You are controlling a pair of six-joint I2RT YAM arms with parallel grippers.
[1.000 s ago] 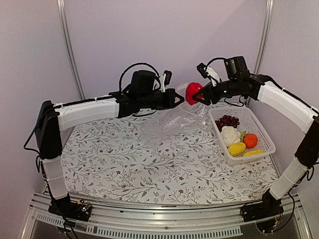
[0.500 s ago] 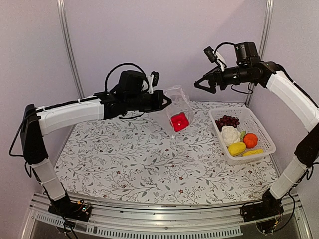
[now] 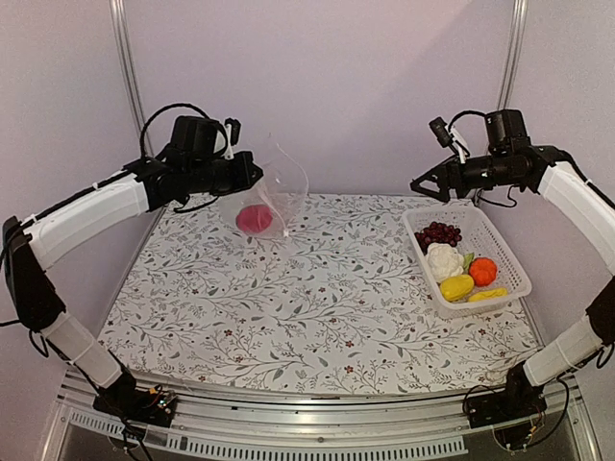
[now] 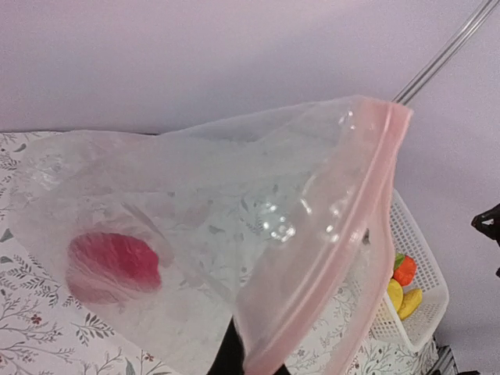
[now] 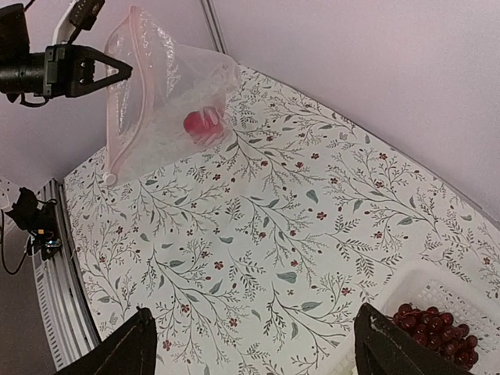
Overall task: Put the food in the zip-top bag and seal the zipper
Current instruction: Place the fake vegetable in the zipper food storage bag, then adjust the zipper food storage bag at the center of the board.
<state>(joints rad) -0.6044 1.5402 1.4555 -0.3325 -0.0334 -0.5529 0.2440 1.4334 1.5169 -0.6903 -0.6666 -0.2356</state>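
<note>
My left gripper (image 3: 252,179) is shut on the mouth edge of the transparent zip-top bag (image 3: 279,187) and holds it up above the table's far left. The red pepper (image 3: 255,219) lies inside the bag at its bottom. In the left wrist view the bag (image 4: 234,187) hangs open, with its pinkish zipper strip (image 4: 348,234) curving down to my gripper (image 4: 246,363) and the pepper (image 4: 113,267) low on the left. My right gripper (image 3: 424,188) is open and empty, in the air above the basket's far corner. The right wrist view shows the gripper (image 5: 258,351) over the cloth.
A white mesh basket (image 3: 514,252) at the right holds the grape bunch (image 3: 440,232), cauliflower (image 3: 444,260), orange piece (image 3: 482,271), yellow lemon-like piece (image 3: 456,286) and banana (image 3: 488,294). A floral cloth (image 3: 317,298) covers the table. Walls and poles stand close behind.
The right gripper let go of the red pepper, which now lies in the bag, and pulled back to the right. The left arm carried the bag to the left.
</note>
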